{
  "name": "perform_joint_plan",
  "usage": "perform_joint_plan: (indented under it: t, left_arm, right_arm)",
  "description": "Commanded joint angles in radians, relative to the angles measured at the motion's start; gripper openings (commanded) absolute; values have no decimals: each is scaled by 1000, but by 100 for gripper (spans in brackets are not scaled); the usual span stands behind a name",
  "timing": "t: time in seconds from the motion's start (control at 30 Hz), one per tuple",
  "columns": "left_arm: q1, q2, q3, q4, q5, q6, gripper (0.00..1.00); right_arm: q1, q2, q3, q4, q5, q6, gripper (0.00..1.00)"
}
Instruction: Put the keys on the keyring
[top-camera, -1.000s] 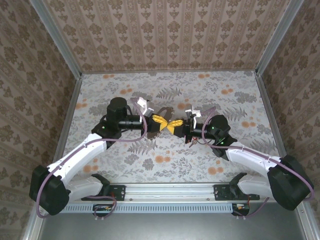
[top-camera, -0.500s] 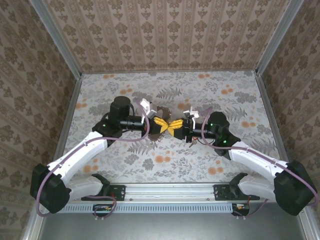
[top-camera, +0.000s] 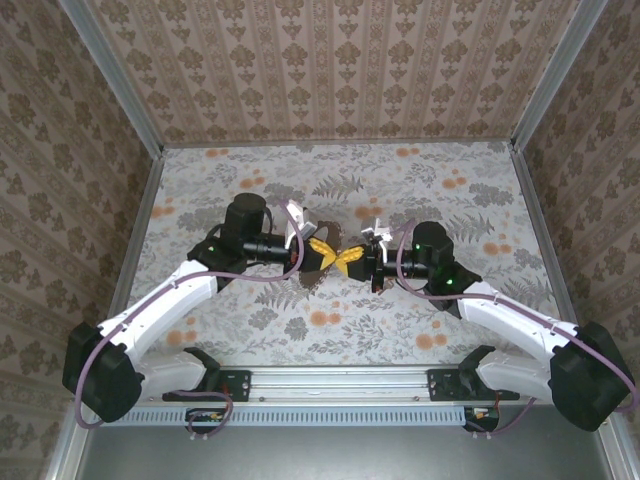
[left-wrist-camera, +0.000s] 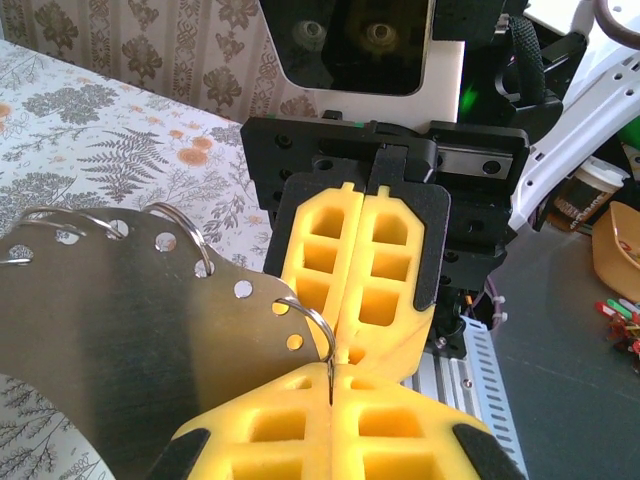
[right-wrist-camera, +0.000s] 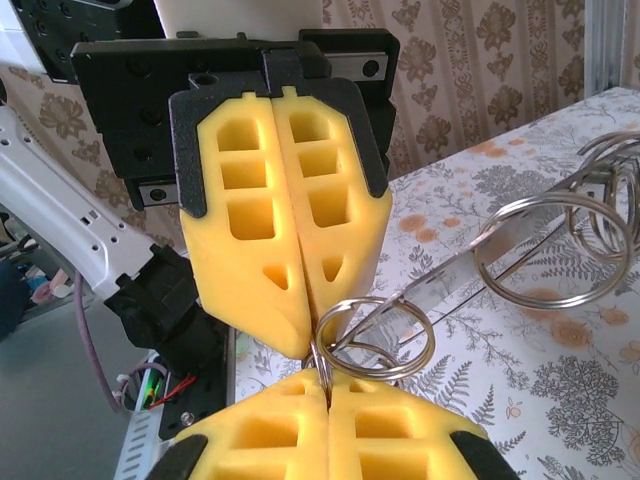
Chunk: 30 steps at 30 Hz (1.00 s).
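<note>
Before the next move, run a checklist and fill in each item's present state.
1. Left gripper fingers shut on the keyring: ok.
2. Right gripper fingers shut on the same keyring: ok.
3. Keyring threaded through a hole at the metal plate's edge: ok.
4. Keyring's coil pried open: cannot tell.
5. Clearance between the two pairs of fingers: cannot tell; the tips sit very close together.
</note>
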Motion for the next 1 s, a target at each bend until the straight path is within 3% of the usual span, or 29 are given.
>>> perform_joint_plan:
  t: [0.0, 0.07, 0.13, 0.4, 0.5, 0.6, 0.77, 0.97]
  left_arm:
    - [-12, -5, 35, 17, 50, 14, 8]
    - [-11, -14, 24, 36, 74, -4, 28]
    - [-7, -32, 3, 67, 78, -19, 36]
    - [-1, -62, -32, 133, 70, -38, 28]
    - [-2, -65, -41, 179, 72, -53, 17]
    - [-2, -73, -54, 193, 76, -61, 13]
    - [-2, -95, -71, 202, 75, -73, 13]
    - [-9, -101, -80, 199, 72, -74, 25]
  right_arm:
    - [7, -12, 9, 67, -3, -3, 0]
    - [-1, -16, 1, 108, -12, 32, 0]
    - [-9, -11, -7, 154, -23, 73, 0]
    - [-29, 48, -36, 415, -37, 279, 0]
    - [-30, 58, -42, 441, -35, 302, 0]
    - [-31, 45, -56, 454, -15, 313, 0]
    - [-31, 55, -66, 524, 0, 360, 0]
    - [-30, 82, -77, 628, 3, 422, 0]
